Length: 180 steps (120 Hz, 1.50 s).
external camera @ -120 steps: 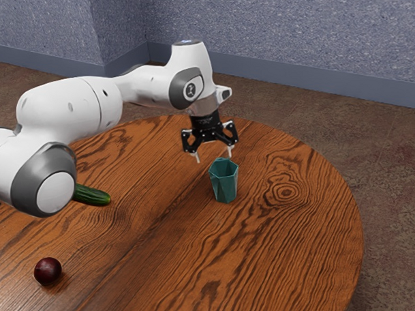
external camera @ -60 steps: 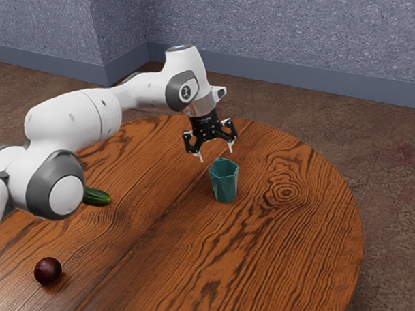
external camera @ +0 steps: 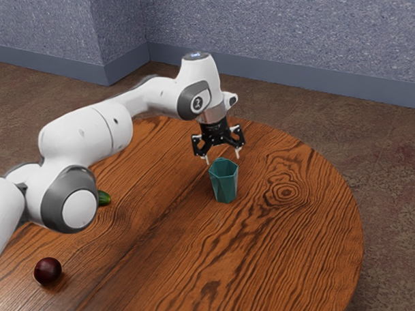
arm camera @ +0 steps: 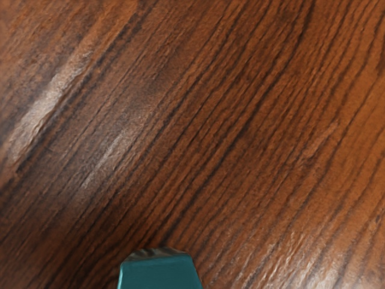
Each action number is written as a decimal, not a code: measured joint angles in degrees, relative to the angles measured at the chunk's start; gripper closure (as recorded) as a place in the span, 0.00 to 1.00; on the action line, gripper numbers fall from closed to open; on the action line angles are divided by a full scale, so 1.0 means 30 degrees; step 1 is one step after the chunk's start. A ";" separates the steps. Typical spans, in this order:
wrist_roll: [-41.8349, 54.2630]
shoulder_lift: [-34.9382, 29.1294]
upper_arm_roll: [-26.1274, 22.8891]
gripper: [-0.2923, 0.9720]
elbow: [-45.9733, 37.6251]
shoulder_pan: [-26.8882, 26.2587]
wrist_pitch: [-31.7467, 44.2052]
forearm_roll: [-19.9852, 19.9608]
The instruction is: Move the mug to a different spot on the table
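Note:
A teal faceted mug (external camera: 224,178) stands upright near the middle of the round wooden table (external camera: 293,254). My black gripper (external camera: 222,156) hangs open just above the mug's far rim, its fingers spread and not touching the cup. In the wrist view the mug's teal rim (arm camera: 158,270) shows just under the hand, over bare wood grain.
A green cucumber (external camera: 103,198) lies at the table's left side, partly hidden behind my arm's elbow. A dark red plum (external camera: 47,270) rests near the front left edge. The table's right half is bare wood.
My gripper has moved toward the exterior view's right, from beside the mug's far left to just over its rim. The arm has swung with it, covering more of the cucumber. The mug has not moved.

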 joint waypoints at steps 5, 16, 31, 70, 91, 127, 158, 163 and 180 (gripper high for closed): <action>-0.0043 0.0095 -0.0017 0.26 0.0007 0.0004 0.0012 0.0076; -0.0127 0.0257 -0.0037 0.25 0.0012 0.0077 0.0046 0.0175; -0.0214 0.0537 -0.0077 0.26 0.0043 0.0141 0.0138 0.0233; -0.0336 0.0889 -0.0147 0.37 0.0043 0.0118 0.0561 0.0262; -0.0357 0.0901 -0.0157 0.48 0.0043 0.0117 0.0666 0.0263; -0.0429 0.0820 -0.0595 0.59 -0.0129 0.0185 0.0373 0.0157; -0.0685 -0.0527 -0.0949 0.69 -0.1622 0.1680 -0.1068 -0.2153; -0.0749 -0.0686 -0.0957 0.69 -0.1737 0.1864 -0.1362 -0.2660; -0.1179 -0.1428 -0.0979 0.73 -0.2124 0.2837 -0.2751 -0.4879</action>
